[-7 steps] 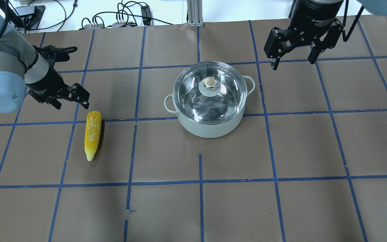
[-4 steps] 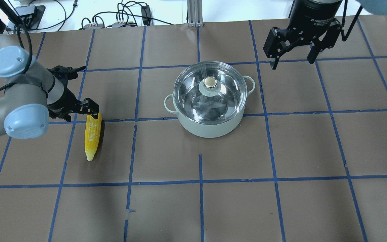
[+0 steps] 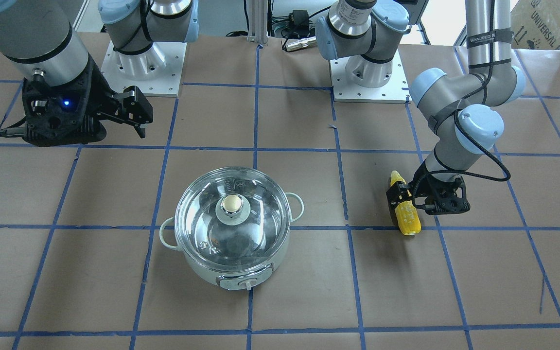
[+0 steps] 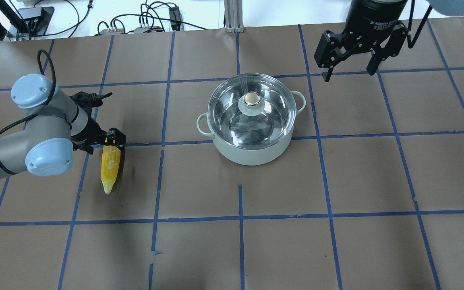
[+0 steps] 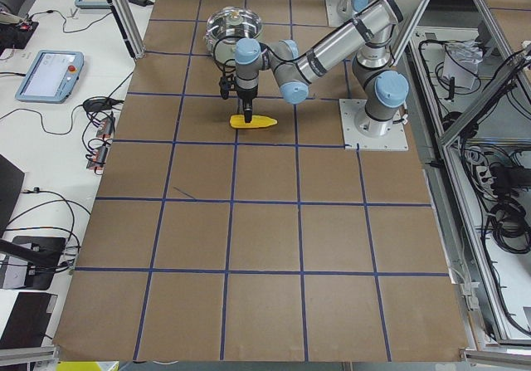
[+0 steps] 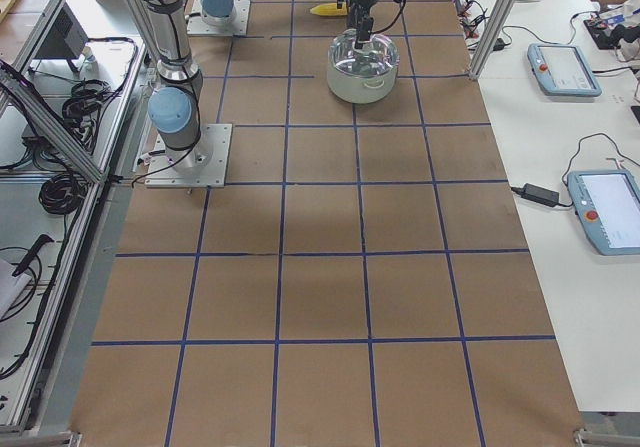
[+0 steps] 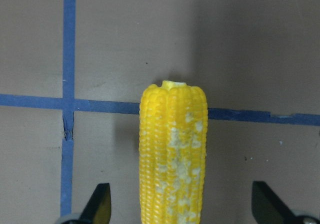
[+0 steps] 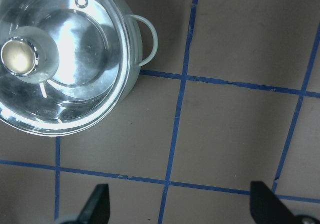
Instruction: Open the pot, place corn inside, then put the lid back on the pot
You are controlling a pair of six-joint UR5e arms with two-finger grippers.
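Both jaw pairs spread: left gripper [image 7: 182,206] straddles the blunt end of the yellow tapered corn cob [image 7: 172,154]; right gripper [image 4: 349,72] hovers far right. Gripped there, it may pivot free.

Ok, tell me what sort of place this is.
Probably a robotics lab test cell, not a kitchen: the table is papered and gridded with blue tape, the arms are bolted to base plates, and teach pendants lie on a side bench.

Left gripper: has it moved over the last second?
Yes. The left gripper has come down-right in the overhead view, onto the blunt end of the unmoved corn, open astride it.
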